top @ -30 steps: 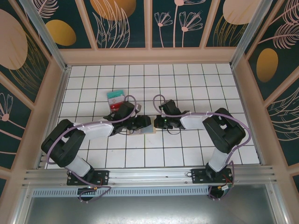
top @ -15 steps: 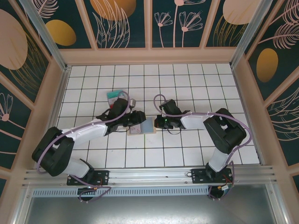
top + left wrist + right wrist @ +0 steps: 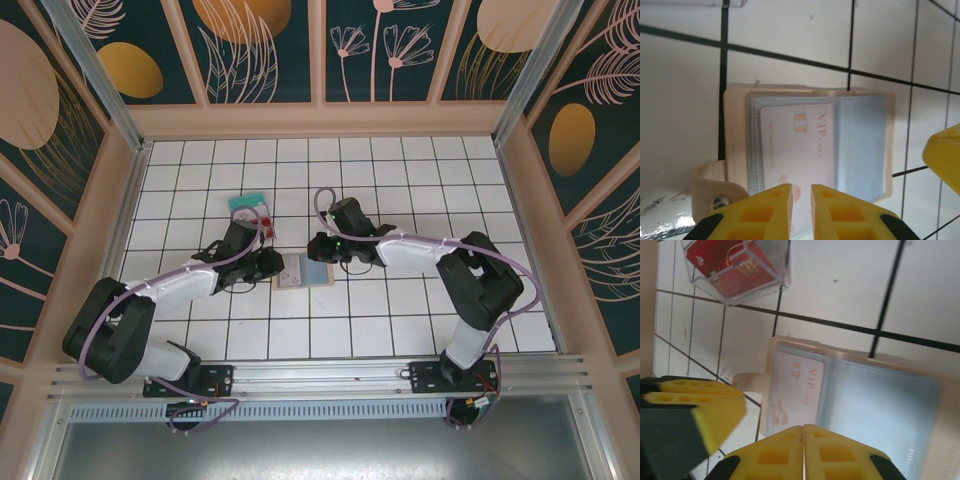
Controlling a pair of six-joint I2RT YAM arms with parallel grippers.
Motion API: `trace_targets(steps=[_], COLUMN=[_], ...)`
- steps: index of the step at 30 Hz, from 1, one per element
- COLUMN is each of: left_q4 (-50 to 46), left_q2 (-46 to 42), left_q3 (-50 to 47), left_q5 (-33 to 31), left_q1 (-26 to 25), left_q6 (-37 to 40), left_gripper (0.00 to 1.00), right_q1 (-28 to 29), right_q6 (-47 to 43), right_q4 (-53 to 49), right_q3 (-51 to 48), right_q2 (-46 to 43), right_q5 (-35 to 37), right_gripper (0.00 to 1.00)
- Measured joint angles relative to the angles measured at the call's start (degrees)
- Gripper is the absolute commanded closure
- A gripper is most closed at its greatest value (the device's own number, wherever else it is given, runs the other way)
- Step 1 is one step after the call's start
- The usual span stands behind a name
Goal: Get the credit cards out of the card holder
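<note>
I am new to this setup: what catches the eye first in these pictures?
The tan card holder lies open at the middle of the table, a pale pink VIP card in one sleeve. The left gripper and the shut right gripper flank it. Farther back stands a clear box holding a red card.

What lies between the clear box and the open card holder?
Bare white tile with one black grid line separates clear box from card holder, in the right wrist view.
</note>
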Motion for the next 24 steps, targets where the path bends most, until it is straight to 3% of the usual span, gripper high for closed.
trace_targets(steps=[12, 24], left_q4=[2.29, 3.96], left_q2=[2.97, 3.52], left_q3=[-1.46, -2.99], left_q5=[1.38, 2.19], left_q1=[0.04, 0.04], left_q6=[-0.02, -0.09], left_gripper=[0.83, 0.84], right_q1=[0.39, 0.68], right_q6=[1.88, 2.08], right_q4=[0.98, 0.96], right_q3=[1.20, 2.47], right_q2=[6.75, 9.53], right_q5=[-5.99, -7.43], right_gripper=[0.88, 0.87])
